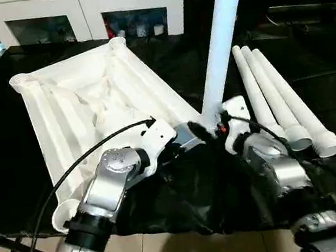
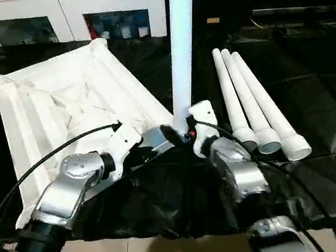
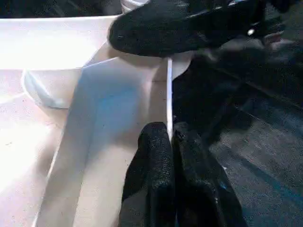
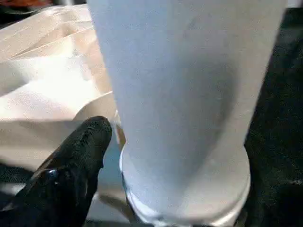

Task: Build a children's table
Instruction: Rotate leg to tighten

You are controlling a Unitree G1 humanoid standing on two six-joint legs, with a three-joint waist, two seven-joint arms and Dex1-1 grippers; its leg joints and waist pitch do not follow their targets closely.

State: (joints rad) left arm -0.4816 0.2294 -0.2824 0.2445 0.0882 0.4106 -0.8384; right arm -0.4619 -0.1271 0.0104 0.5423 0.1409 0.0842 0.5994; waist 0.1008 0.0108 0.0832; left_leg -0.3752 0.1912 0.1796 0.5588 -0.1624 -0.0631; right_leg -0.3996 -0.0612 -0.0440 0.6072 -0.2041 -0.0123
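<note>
Two silver arms up close, left gripper [image 3: 171, 142] pinched tight on tabletop [image 1: 82, 94] edge, right gripper [image 1: 221, 125] spread wide around standing leg [image 1: 221, 37], three legs [image 1: 281, 107] lying beside

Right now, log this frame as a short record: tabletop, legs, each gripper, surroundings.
tabletop: white tabletop lies underside up on black cloth
standing leg: one leg upright at the tabletop's near right corner
spare legs: three legs lying side by side to the right
left gripper: left gripper shut, fingers pinching the tabletop's thin edge
right gripper: right gripper at the standing leg's base, opening unclear
background: white cabinet behind
</note>
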